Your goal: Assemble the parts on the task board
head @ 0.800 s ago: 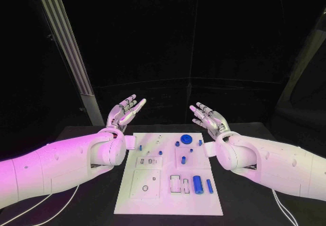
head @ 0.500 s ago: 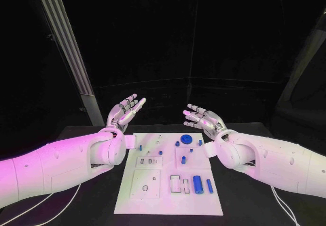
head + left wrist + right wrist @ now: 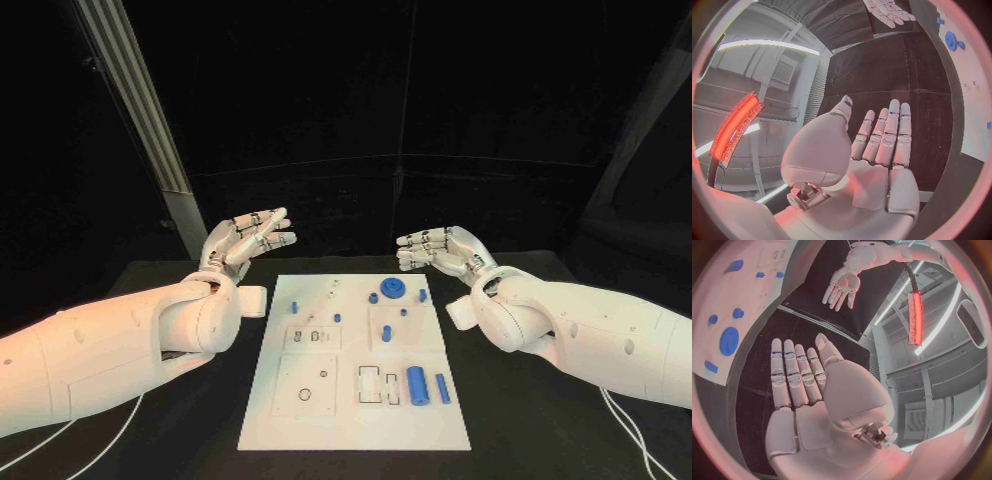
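In the head view the white task board [image 3: 361,360] lies flat in the middle of the black bench [image 3: 534,440], with small blue parts spread over it. A round blue disc [image 3: 392,287] sits near the far edge, a thick blue cylinder [image 3: 418,385] lies in the near right area with a thin blue rod [image 3: 443,389] just beside it, and a short blue peg [image 3: 389,335] lies near the middle. The left robot hand [image 3: 245,240] is raised above the far left corner of the board, fingers extended and slightly apart, holding nothing. The right robot hand [image 3: 444,250] is raised above the far right corner, its fingers bent forward over the palm but apart, also holding nothing. Neither touches the board.

In the left wrist view the left robot hand [image 3: 879,145] shows a flat palm with straight fingers, nothing in it; the board's edge [image 3: 976,100] and the blue disc [image 3: 951,40] sit at the rim.

In the right wrist view the right robot hand [image 3: 801,385] is likewise spread and bare, the left robot hand [image 3: 842,290] is opposite, and the board [image 3: 748,300] carries the disc [image 3: 729,341].
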